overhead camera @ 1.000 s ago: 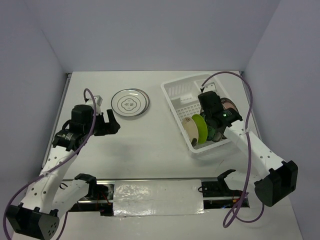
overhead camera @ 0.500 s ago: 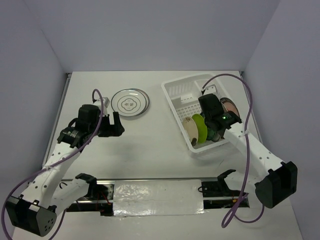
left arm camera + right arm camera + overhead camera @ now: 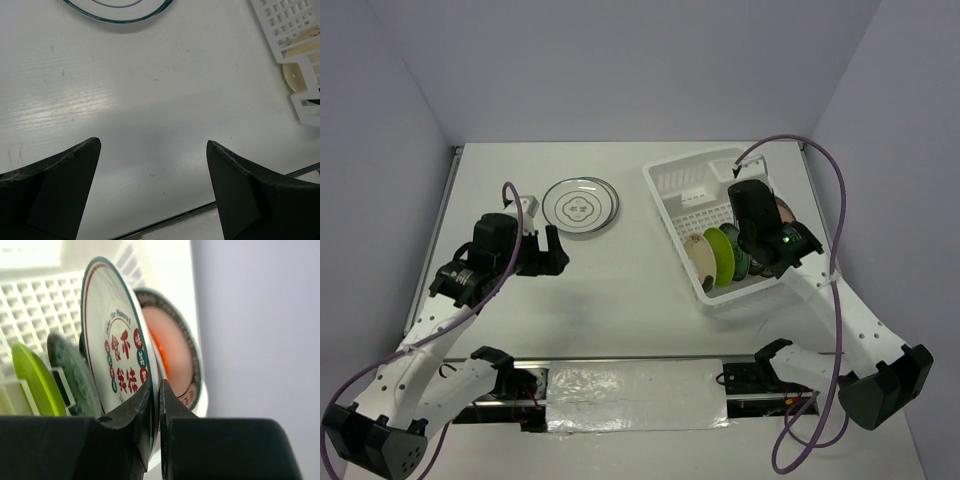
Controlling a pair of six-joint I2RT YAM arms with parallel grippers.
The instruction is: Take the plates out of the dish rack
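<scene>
Right gripper (image 3: 156, 385) is closed on the rim of the lettered plate (image 3: 117, 360), an edge grip suited to lifting it straight out of the rack (image 3: 682, 185). Left gripper (image 3: 152, 145) hangs wide open and empty over the tabletop (image 3: 150, 100), probably waiting. At least four plates stand on edge in the rack, including lime plate (image 3: 30, 375), dark green plate (image 3: 75, 375) and orange plate (image 3: 172, 355); one line-drawn plate (image 3: 579, 204) lies flat farther back.

The left arm (image 3: 432, 325) reaches forward with its elbow bent. The left gripper (image 3: 152, 145) points toward the robot's right, jaws spread wide and holding nothing. The right arm (image 3: 845, 312) stretches forward with its wrist tipped down. The right gripper (image 3: 155, 386) has its jaws pinched nearly together on the rim of the teal-rimmed plate (image 3: 112, 335).
</scene>
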